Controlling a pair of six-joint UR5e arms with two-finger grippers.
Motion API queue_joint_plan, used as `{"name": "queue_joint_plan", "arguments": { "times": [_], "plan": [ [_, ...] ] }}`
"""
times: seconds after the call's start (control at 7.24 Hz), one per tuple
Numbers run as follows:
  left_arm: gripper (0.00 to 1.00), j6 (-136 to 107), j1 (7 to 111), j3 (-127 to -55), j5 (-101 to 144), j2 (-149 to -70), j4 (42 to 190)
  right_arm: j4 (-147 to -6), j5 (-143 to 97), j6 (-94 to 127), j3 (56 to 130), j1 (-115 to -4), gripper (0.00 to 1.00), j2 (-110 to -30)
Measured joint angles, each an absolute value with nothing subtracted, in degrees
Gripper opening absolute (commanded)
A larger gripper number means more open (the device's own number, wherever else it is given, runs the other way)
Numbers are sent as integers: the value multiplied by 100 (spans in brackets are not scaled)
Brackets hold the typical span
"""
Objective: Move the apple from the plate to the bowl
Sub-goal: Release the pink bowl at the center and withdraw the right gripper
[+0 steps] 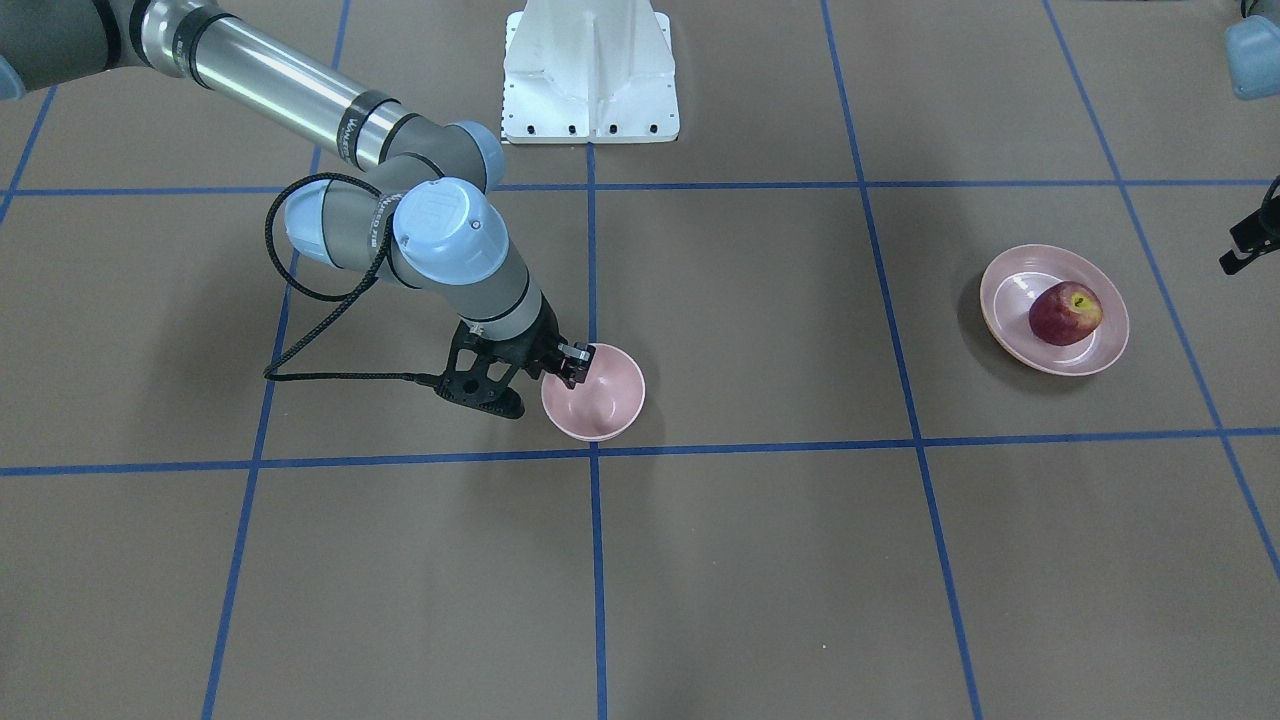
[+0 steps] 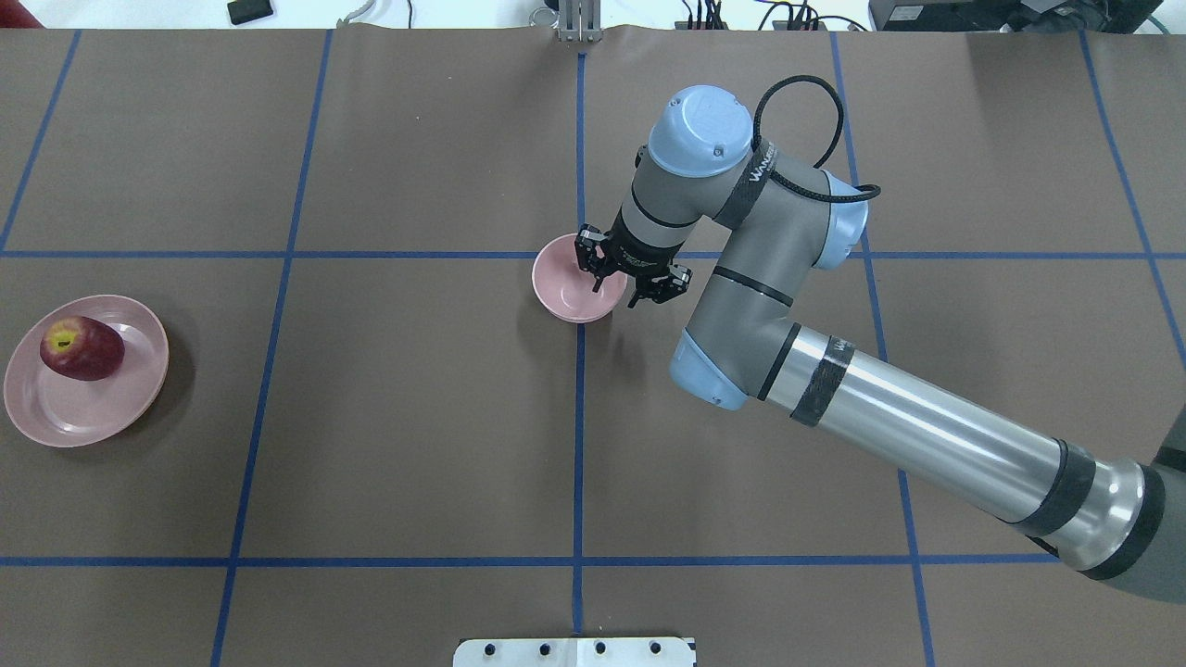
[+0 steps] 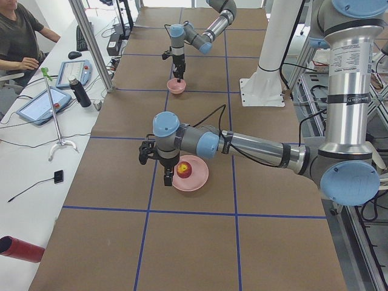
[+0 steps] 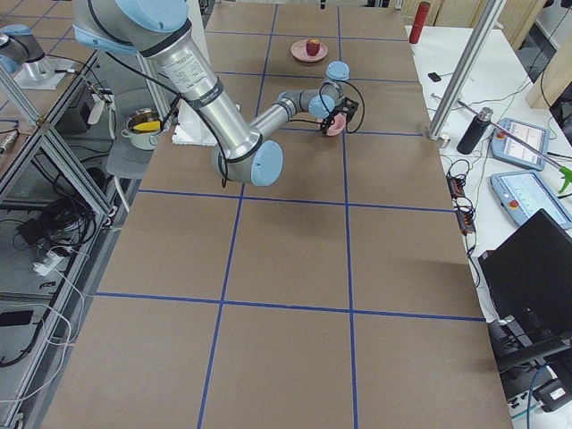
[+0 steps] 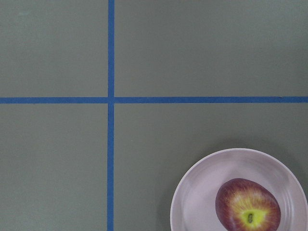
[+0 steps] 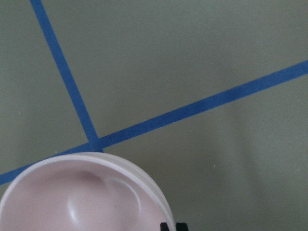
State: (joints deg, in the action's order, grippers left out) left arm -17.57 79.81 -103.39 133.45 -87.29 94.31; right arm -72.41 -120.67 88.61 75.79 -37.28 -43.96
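The dark red apple (image 1: 1066, 313) lies on the shallow pink plate (image 1: 1008, 288), on the robot's left side of the table. It also shows in the overhead view (image 2: 82, 348) and the left wrist view (image 5: 248, 204). The small deep pink bowl (image 1: 600, 402) stands empty at the table's middle. My right gripper (image 1: 575, 364) is down at the bowl's rim, its fingers opening. My left gripper (image 3: 168, 178) hangs beside the plate (image 3: 198, 181), just off the apple; I cannot tell whether it is open or shut.
The white robot base mount (image 1: 590, 70) stands at the robot's side of the table. Blue tape lines grid the brown tabletop (image 2: 417, 417). In the left side view, a seated operator (image 3: 18, 36), tablets and a bottle (image 3: 79, 92) are on a side desk.
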Motion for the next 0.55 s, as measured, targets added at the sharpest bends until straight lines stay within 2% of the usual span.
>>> {"name": "queue_joint_plan", "arguments": {
  "times": [0.28,0.55],
  "plan": [
    [98,-1878,7879,-10403,13346,-8602,9546,-7301,-12144,8908,8174,-3877,100,-4649],
    [98,-3066,7143,-10544,13186,-8380,10267,-7317,-12343,8780,9189,-4226,100,-5623]
  ]
}}
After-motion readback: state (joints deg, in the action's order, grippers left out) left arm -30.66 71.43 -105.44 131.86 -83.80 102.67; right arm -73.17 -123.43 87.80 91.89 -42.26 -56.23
